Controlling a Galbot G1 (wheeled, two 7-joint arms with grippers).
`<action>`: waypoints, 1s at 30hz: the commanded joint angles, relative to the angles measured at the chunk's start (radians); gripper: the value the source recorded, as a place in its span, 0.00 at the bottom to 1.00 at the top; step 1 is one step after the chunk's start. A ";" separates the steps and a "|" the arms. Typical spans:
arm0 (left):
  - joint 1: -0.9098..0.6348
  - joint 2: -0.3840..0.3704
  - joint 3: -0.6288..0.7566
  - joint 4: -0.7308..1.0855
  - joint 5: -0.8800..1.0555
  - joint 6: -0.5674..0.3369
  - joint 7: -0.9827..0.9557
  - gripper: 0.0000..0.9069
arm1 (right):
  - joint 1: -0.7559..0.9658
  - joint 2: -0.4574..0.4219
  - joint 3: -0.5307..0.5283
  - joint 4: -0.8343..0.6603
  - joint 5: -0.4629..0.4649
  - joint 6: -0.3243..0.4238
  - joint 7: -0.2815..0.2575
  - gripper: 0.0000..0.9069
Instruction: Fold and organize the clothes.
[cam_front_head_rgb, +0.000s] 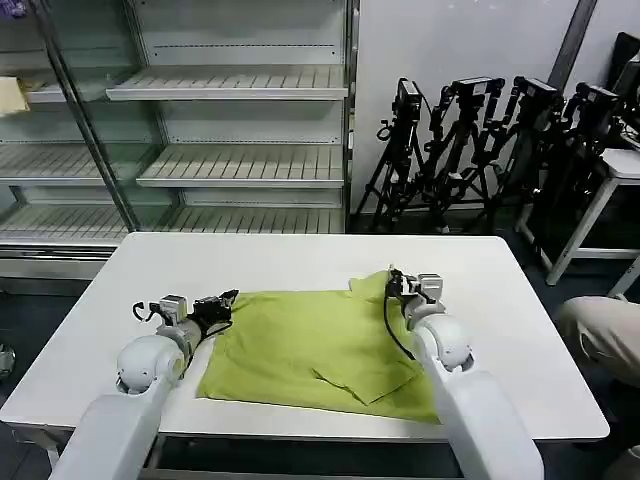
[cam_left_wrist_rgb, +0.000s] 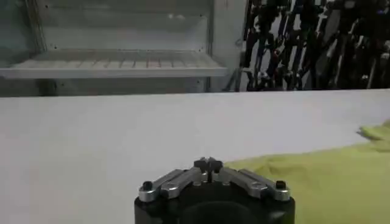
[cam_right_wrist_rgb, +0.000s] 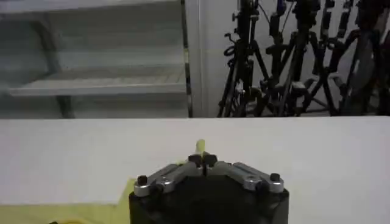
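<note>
The clothes are one lime yellow-green T-shirt (cam_front_head_rgb: 320, 350), lying partly folded on the white table (cam_front_head_rgb: 300, 262), with a folded flap near its front right. My left gripper (cam_front_head_rgb: 230, 298) is raised at the shirt's far left corner. Its fingertips (cam_left_wrist_rgb: 201, 164) are shut, and the cloth edge (cam_left_wrist_rgb: 317, 182) lies just beside them with none showing between them. At the far right corner, my right gripper (cam_front_head_rgb: 392, 283) is shut on the shirt. A small tuft of green cloth (cam_right_wrist_rgb: 200, 146) sticks up between its tips, and that corner (cam_front_head_rgb: 372, 286) is slightly raised.
Metal shelving (cam_front_head_rgb: 240, 165) stands behind the table. Several black camera tripods (cam_front_head_rgb: 470, 150) are at the back right, next to a second white table (cam_front_head_rgb: 620, 170). Beige fabric (cam_front_head_rgb: 600, 335) shows at the right edge. Bare tabletop lies beyond the shirt.
</note>
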 joint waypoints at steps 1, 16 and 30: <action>0.090 0.020 -0.028 -0.136 -0.019 -0.005 -0.005 0.02 | -0.154 -0.066 0.017 0.219 0.019 0.000 0.000 0.00; 0.226 0.038 -0.080 -0.239 -0.019 -0.007 0.011 0.02 | -0.375 -0.098 0.063 0.400 -0.004 0.001 -0.007 0.00; 0.289 0.044 -0.122 -0.259 0.004 -0.008 0.019 0.02 | -0.460 -0.114 0.110 0.447 -0.029 0.003 -0.023 0.00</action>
